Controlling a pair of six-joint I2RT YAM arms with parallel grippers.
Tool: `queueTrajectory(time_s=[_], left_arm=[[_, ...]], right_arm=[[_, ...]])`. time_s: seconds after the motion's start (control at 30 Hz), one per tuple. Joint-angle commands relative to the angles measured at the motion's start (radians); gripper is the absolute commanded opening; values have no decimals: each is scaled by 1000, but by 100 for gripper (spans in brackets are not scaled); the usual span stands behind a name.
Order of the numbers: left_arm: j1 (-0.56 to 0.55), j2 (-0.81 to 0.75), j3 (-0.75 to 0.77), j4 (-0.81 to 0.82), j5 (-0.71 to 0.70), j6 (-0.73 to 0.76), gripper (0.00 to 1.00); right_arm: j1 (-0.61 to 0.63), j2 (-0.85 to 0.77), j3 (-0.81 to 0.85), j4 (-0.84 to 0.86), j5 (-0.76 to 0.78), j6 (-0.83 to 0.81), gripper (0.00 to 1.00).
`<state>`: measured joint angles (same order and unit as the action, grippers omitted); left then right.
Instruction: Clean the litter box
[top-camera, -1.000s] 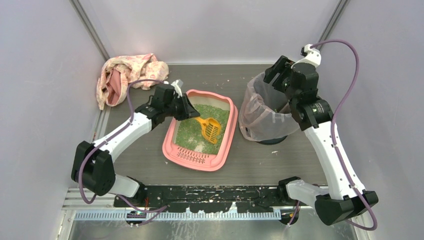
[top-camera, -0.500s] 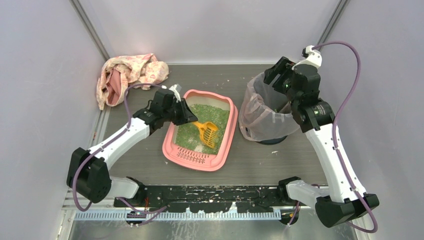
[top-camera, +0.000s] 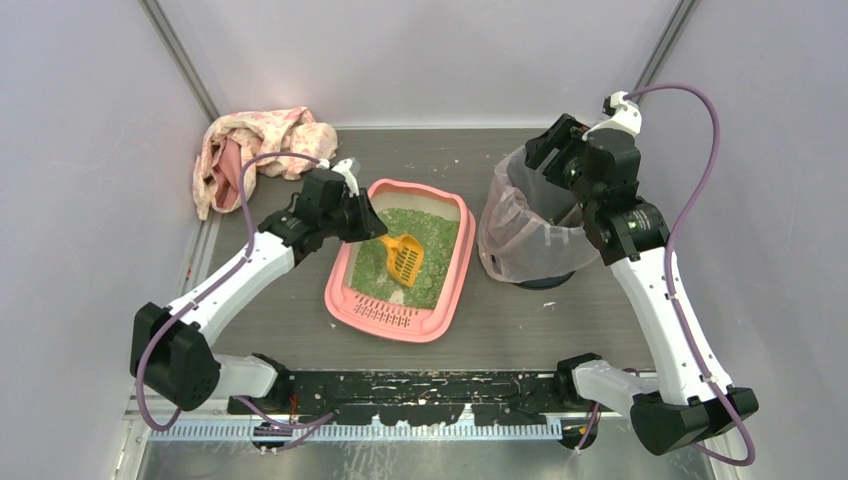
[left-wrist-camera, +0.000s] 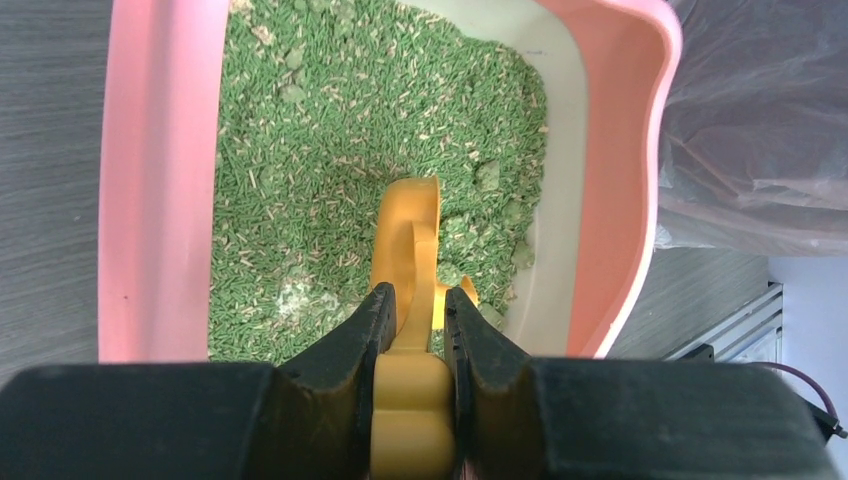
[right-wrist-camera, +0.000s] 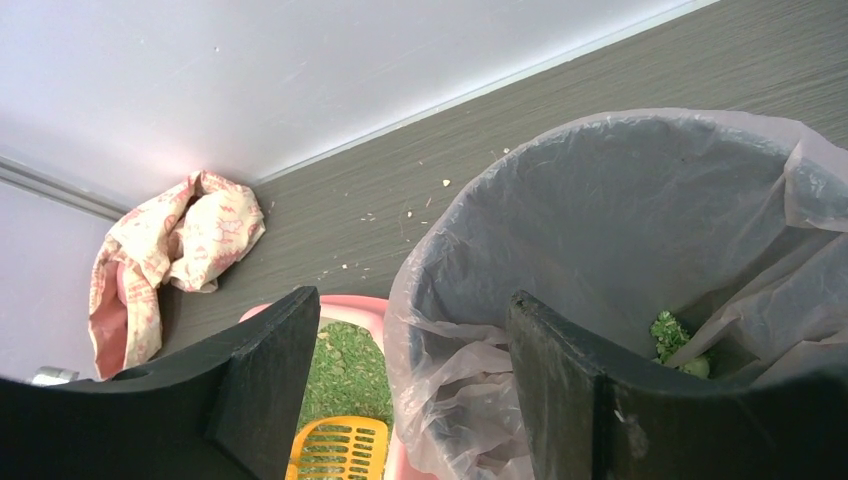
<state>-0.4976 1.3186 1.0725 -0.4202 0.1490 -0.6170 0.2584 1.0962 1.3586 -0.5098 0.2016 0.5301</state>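
The pink litter box (top-camera: 400, 322) lies mid-table with green granules inside. My left gripper (top-camera: 362, 222) hangs over its left rim, shut on the handle of a yellow slotted scoop (top-camera: 404, 255). In the left wrist view the fingers (left-wrist-camera: 372, 320) pinch the scoop's handle (left-wrist-camera: 408, 240), whose blade dips into the granules beside the pink wall (left-wrist-camera: 155, 180). My right gripper (top-camera: 556, 140) stands open over the bag-lined bin (top-camera: 530, 222). In the right wrist view the gripper (right-wrist-camera: 415, 300) straddles the bin's rim (right-wrist-camera: 600, 230), and the scoop's blade (right-wrist-camera: 335, 450) shows below.
A crumpled pink-and-cream cloth (top-camera: 255, 150) lies in the back left corner, also seen as a cloth (right-wrist-camera: 170, 250) from the right wrist. Green clumps (right-wrist-camera: 672, 335) sit inside the bin's bag. Grey walls close in on three sides; crumbs dot the table.
My left gripper has drawn the scoop only slightly leftward in the box. The right arm has held still.
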Motion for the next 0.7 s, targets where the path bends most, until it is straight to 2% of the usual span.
queueTrajectory(time_s=[0.0, 0.1, 0.43, 0.67], left_arm=[[-11, 20, -71, 83, -16, -4, 0], [-12, 49, -121, 156, 25, -52, 0], [-31, 193, -153, 412, 317, -324, 0], [1, 188, -197, 494, 359, -391, 0]], right_arm=[[-4, -19, 7, 34, -10, 10, 73], [-4, -19, 8, 30, -16, 11, 73], [-5, -12, 6, 22, -26, 11, 73], [-4, -3, 7, 14, -35, 8, 73]])
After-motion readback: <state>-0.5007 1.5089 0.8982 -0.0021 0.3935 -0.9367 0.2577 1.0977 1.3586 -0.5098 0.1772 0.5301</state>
